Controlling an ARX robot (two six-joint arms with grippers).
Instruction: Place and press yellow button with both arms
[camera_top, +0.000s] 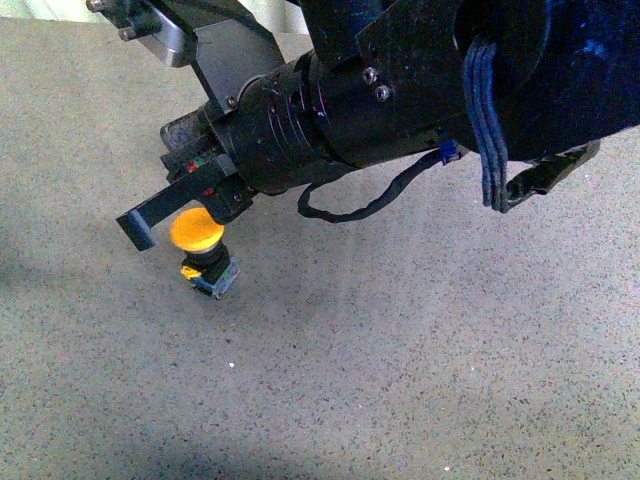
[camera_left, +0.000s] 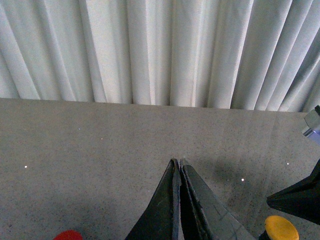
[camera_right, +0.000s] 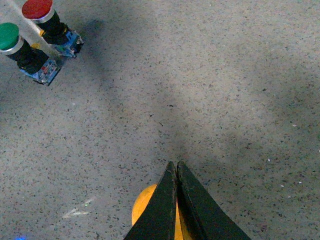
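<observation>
Right wrist view catches a red button and a green button that the front view misses. The yellow button stands on the table, cap up (axis roughly vertical), right under the right gripper, whose jaws are pressed together. The left gripper is closed too, off to one side.

One yellow button, one red button, one green button, plus left claw and right claw.
</observation>
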